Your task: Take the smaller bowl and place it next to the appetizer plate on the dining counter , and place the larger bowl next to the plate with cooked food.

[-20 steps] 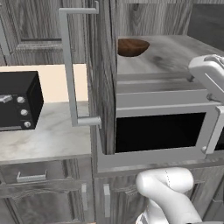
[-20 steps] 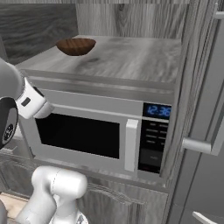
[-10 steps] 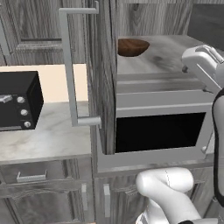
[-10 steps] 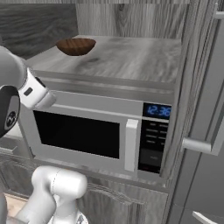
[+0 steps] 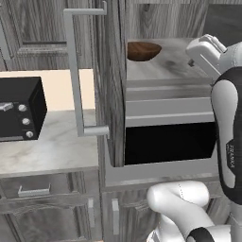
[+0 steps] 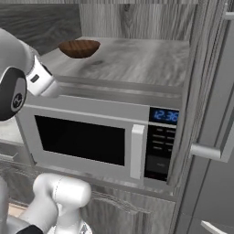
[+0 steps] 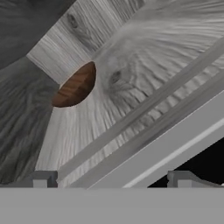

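1. Small bowl [image 5: 143,50] sits on the grey shelf [image 6: 137,57] above the microwave [image 6: 105,137], toward the back corner, against the wood-grain wall; also visible in the right base view [image 6: 79,48] and the hand view [image 7: 75,86].
2. Hand [image 7: 111,179] hangs in front of the shelf edge, well apart from the bowl, fingers spread wide with nothing between them.
3. Looks like turned wood: probably light, stiff, not fragile, with a matte grain that should give fair friction.
4. Shallow and low-walled, so little height to pinch from the side; probably too wide to span across.
5. Best hold, as a guess: one finger inside and one outside the near rim, pinching the wall from above.
6. Risk: a push on the rim before closing may slide the light bowl back into the corner or tip it.
7. Tight space under the cabinet top; approach likely needs to stay low and level over the shelf.
8. Open cabinet door [image 5: 106,85] with a long handle [image 5: 78,71] stands to the left; toaster oven [image 5: 19,108] rests on the bench [image 5: 52,151] beside it.
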